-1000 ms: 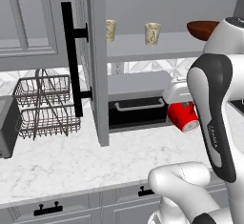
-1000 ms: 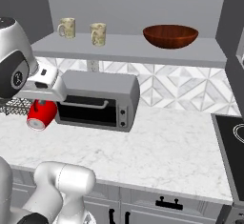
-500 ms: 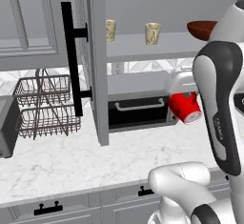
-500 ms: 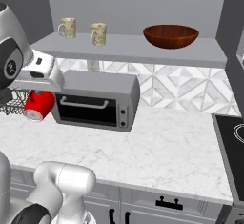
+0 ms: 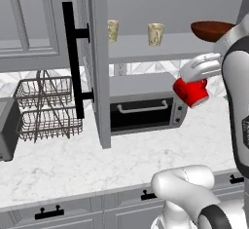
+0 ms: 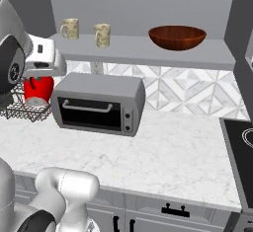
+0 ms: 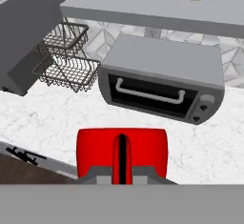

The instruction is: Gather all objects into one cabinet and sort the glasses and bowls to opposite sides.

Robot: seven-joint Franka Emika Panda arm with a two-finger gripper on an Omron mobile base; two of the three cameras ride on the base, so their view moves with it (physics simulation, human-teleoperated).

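Gripper clamped on red mug, held in the air above the white marble counter in front of the toaster oven. Two beige cups near the cabinet shelf's left end, brown bowl toward its right. Wire basket rack at counter's left, behind the open door.

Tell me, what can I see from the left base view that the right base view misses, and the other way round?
Left base view alone: the open cabinet door with its long black bar handle, and a dark appliance at the left edge.

Right base view alone: a black cooktop at the right, and the whole reddish-brown bowl, which the left view cuts off behind the arm.

Both: the gripper shut on the red mug, two beige cups on the grey shelf, the toaster oven, the wire rack and the marble counter.
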